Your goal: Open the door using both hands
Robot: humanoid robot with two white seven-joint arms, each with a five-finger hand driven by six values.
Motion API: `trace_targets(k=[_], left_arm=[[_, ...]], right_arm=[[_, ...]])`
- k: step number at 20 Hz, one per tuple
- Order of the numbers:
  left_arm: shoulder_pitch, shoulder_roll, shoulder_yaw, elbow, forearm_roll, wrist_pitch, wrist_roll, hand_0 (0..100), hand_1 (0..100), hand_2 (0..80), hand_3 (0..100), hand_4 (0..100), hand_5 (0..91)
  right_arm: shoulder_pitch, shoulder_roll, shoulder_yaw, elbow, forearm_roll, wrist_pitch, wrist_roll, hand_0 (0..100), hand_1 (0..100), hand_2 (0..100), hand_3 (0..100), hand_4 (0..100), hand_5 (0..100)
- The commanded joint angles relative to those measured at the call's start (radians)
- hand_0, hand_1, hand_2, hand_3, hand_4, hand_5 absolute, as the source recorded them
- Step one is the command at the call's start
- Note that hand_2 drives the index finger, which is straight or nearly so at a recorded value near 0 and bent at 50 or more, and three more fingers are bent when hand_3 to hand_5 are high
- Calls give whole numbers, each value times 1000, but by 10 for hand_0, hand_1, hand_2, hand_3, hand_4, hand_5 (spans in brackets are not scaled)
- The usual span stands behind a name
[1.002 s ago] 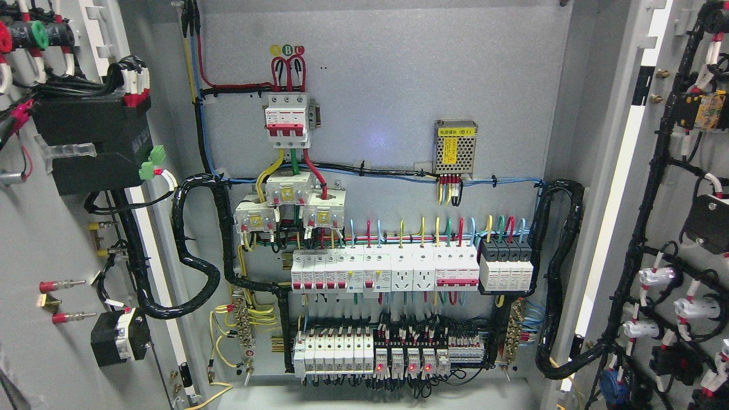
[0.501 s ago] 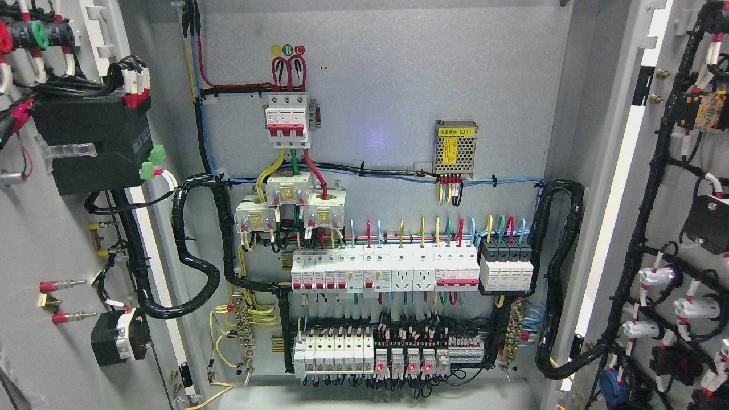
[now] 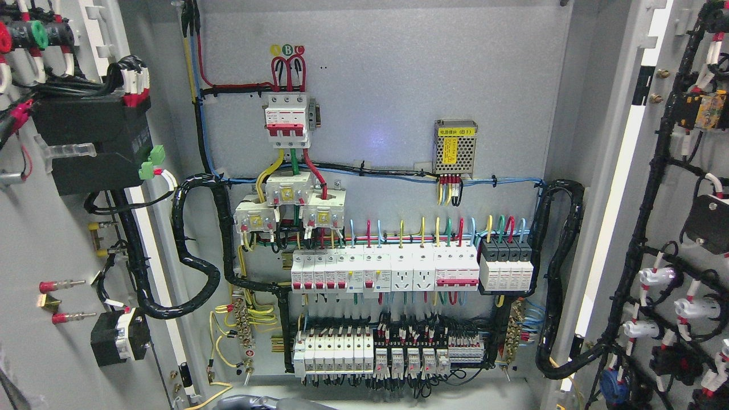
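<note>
1. The cabinet is seen with both doors swung wide. The red-and-white main breaker (image 3: pixel 289 122) is mounted high on the grey back panel (image 3: pixel 398 74) and is taken here as the landmark.
2. The left door (image 3: pixel 34 239) is found far to the left of the main breaker, with its inner face turned to the camera. A black box (image 3: pixel 91 142) with wiring is carried on it, level with the breaker.
3. The right door (image 3: pixel 675 188) is found far to the right of the main breaker, likewise opened out. Black wire bundles and white fittings are fixed along its inner face.
4. A perforated metal power supply (image 3: pixel 454 147) with a yellow label is mounted to the right of the main breaker and slightly lower.
5. A long row of white breakers (image 3: pixel 384 272) is set below the main breaker and runs off to its right. A second row of terminals and relays (image 3: pixel 387 356) is set lower still.
6. A black spiral-wrapped cable loom (image 3: pixel 196 250) is looped below and to the left of the main breaker.
7. A grey rounded part of the left arm (image 3: pixel 250 403) is glimpsed at the bottom edge, far below the main breaker and slightly left of it. Whether the fingers are apart or together cannot be told, and neither door is touched by it.
</note>
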Motion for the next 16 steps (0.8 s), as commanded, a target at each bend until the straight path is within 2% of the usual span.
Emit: trace_targets(k=[1,2,4,6,9,11,16], left_arm=[[25,151,-183,-466,-5,2,1,0,0,0,0,0,0],[40,172,-188,-515,-3,0,1,0,0,0,0,0,0],[82,200,-189,-610,-3,-3,1,0,0,0,0,0,0],[112,221,-189,-684,-3,-7,1,0,0,0,0,0,0],[143,224,-188,-790,-5,-24,1,0,0,0,0,0,0],[163,224,-188,-856,-5,-50,1,0,0,0,0,0,0],[172,185,-183,-942,-6,-58,1,0,0,0,0,0,0]], right_arm=[[148,-159,-110,-200,2,-41,-80,191,0,0,0,0,0],[166,-173,-113,-215,2,-42,-92,191,0,0,0,0,0],[209,-187,-143,-247,0,-59,-146,191,0,0,0,0,0],[237,-203,-154,-269,0,-114,-209,190,0,0,0,0,0],[295,-248,-154,-317,-1,-234,-295,190,0,0,0,0,0],[334,-262,-165,-335,-1,-294,-316,190,0,0,0,0,0],[432,-266,-220,-353,-6,-416,-318,190,0,0,0,0,0]])
